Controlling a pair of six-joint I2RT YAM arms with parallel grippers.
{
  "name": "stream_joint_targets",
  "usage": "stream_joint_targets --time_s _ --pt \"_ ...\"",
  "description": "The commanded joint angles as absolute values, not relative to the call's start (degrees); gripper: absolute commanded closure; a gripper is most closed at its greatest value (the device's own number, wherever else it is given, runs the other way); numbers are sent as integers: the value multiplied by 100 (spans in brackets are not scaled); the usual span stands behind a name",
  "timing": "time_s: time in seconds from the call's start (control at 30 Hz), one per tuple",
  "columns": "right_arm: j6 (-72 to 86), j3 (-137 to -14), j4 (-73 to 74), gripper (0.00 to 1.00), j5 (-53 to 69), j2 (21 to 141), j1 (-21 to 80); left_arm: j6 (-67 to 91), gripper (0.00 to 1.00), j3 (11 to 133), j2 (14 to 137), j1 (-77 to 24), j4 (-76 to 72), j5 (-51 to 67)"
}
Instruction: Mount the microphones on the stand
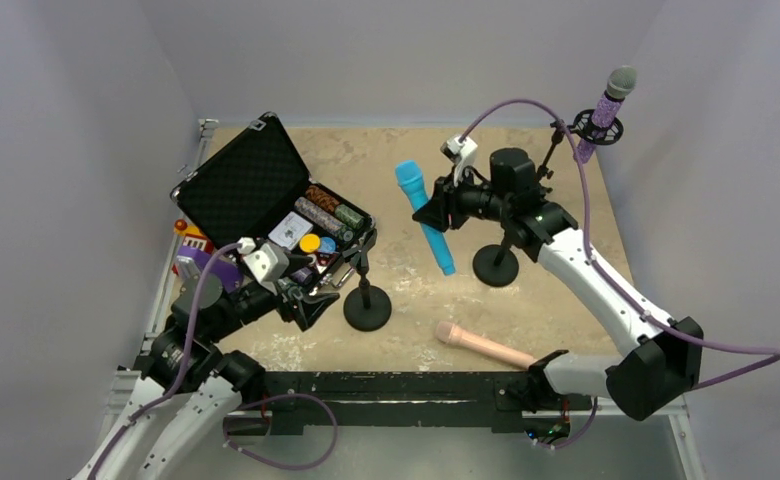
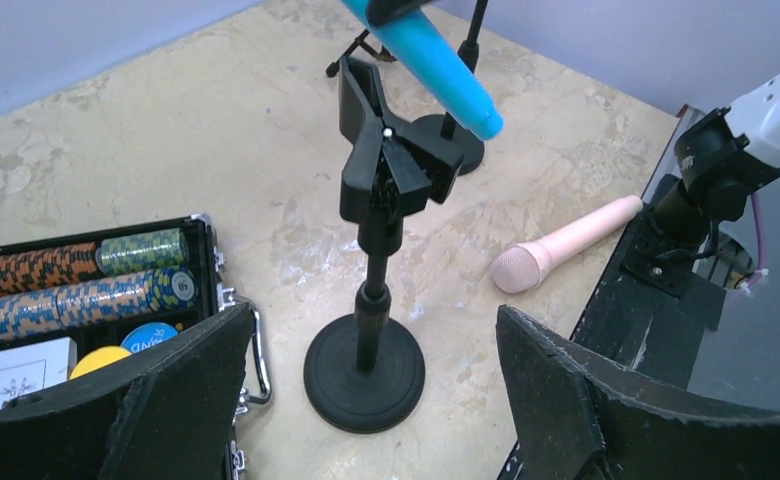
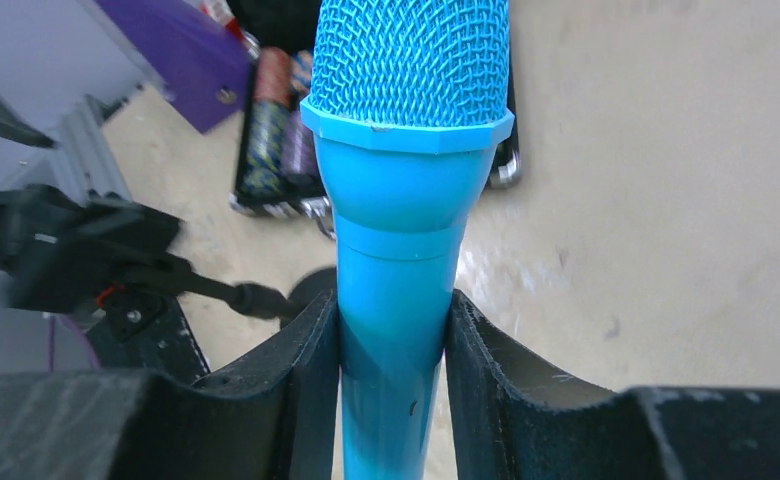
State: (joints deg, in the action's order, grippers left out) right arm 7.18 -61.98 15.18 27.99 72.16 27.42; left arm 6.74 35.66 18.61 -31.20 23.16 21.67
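Three microphones: the blue microphone hangs tilted over the table's centre, clamped in my right gripper; the pink microphone lies at 6 o'clock; the purple microphone sits in a tall stand at 1 o'clock. My left gripper gapes, released, facing a short stand.

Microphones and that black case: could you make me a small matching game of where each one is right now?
1. purple microphone
2. blue microphone
3. pink microphone
4. black case

A. lying flat on the table
B. clamped in the right gripper
C. open, poker chips inside
D. upright in the far-right stand

Pairs: 1-D, 2-B, 3-A, 4-C
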Motion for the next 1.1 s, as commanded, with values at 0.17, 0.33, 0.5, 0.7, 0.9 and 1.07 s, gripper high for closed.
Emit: stream_joint_targets --time_s 0.17,0.33,0.5,0.7,0.9,1.07 --pt "-1170 -8359 1573 100 5837 7640 2757 884 3 4184 2640 -3136 1559 2431" --pt "-1059 -8407 571 100 7074 7980 2759 795 2 4753 3184 -3146 1633 2392" --pt "-990 -8356 -213 100 7540 8223 2760 571 2 5485 3856 -3374 2093 1999" --pt "315 -8059 -1887 100 7846 8408 2639 181 2 5531 4135 -3956 2249 1180" --pt "1808 -7634 -3720 100 7732 8586 2628 27 2 5261 4215 -4517 1760 460" --pt "1940 -7553 -3788 100 7462 8665 2627 26 2 5189 4419 -4982 1596 -245"
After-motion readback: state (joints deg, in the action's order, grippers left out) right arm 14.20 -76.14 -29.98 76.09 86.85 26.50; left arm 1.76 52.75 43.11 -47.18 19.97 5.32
